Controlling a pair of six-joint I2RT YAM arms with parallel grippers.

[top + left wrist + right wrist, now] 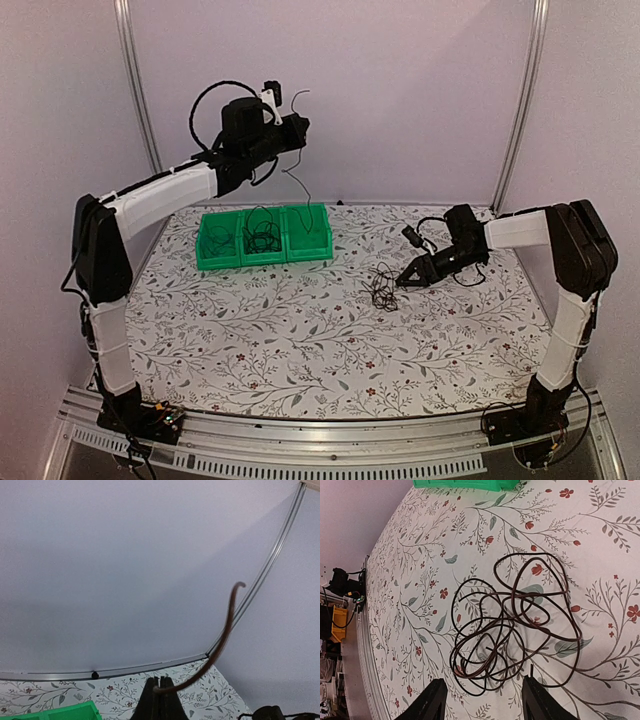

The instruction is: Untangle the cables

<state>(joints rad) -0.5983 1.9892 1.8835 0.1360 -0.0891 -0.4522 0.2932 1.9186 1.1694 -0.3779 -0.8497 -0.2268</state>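
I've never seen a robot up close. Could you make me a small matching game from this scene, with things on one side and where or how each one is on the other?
1. left tool
2. right tool
3. green bins
4. tangle of cables

A. open, low beside the tangle
B. along the far side of the table
C. heaped in front of the right tool
D. shut on a thin cable, raised high

Pairs: 1-D, 2-A, 3-B, 4-C

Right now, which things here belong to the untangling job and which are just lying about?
Job: tangle of cables under the open right tool; thin cable pinched in the shut left tool; loose cables in the green bins.
Just there: floral cloth; yellow bin off the table.
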